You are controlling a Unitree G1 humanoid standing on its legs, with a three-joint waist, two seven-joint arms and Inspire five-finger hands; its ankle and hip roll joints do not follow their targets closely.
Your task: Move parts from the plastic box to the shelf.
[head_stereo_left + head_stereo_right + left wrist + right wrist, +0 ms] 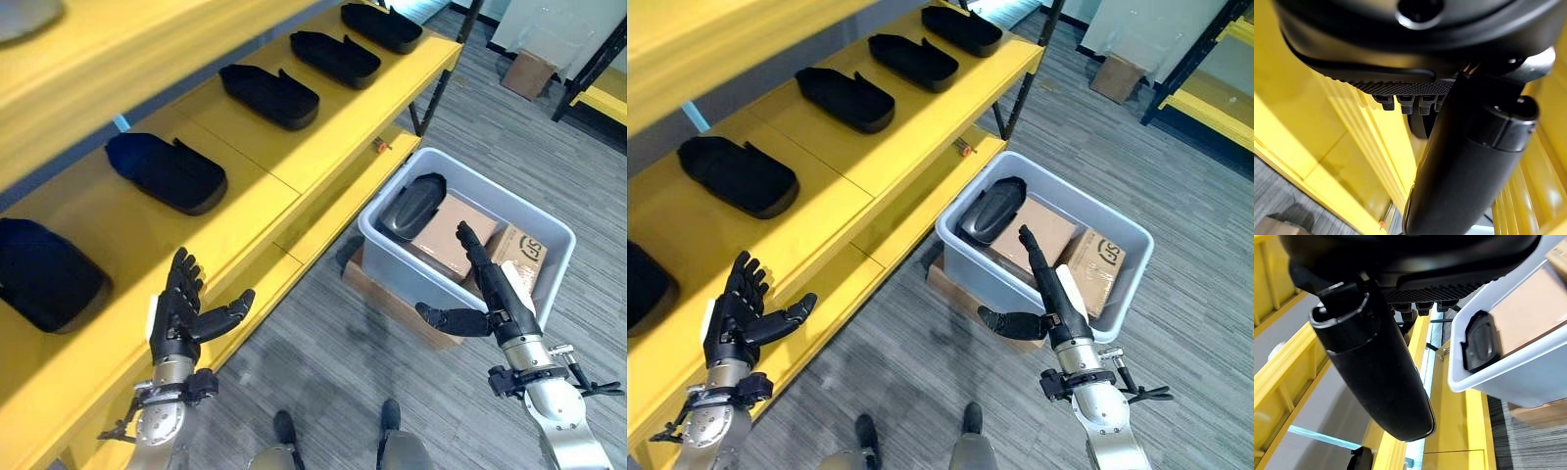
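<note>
So the one black part (413, 207) left in the grey plastic box (549, 284) was sitting at the box's upper-left corner, right of centre in the head view, leaning on the brown cardboard boxes (453, 238) packed in there with it. My right hand (490, 294) was hovering over the near side of the box, fingers straight and thumb stuck out to the side, holding nothing and not touching the part yet. Left hand (181, 313) was down at the lower left of the frame, also spread wide and empty, just in front of the yellow shelf (323, 147) edge. The shelf ran diagonally from lower left to top centre with a row of black parts (269, 95) already laid out on it. My worry from here: the part was propped at an angle against the wall, so if I came in with the fingers too shallow I'd likely just shove it down between the cardboard and the box wall. I'd also guess the thumb could catch the box rim and drag the whole box off the carton under it (392, 299).
</note>
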